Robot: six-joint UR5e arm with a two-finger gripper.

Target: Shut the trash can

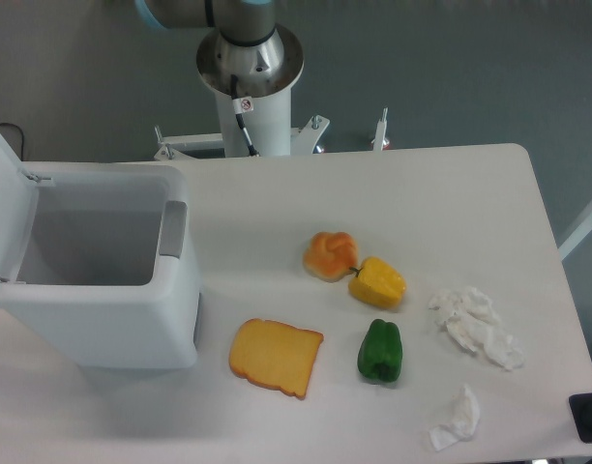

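The trash can [112,314] is a large white boxy bin standing on the left side of the table. Its lid [8,208] is swung up and open at the left edge of the view, and the inside looks empty. A grey latch tab [174,228] sits on its right rim. Only the arm's base column [248,72] and a bit of the arm at the top edge show. The gripper is out of view.
On the white table [422,193] lie a slice of toast [275,357], an orange bun [331,254], a yellow pepper [378,282], a green pepper [380,350] and two crumpled tissues [475,325] [458,419]. A dark object [589,418] sits at the right bottom corner.
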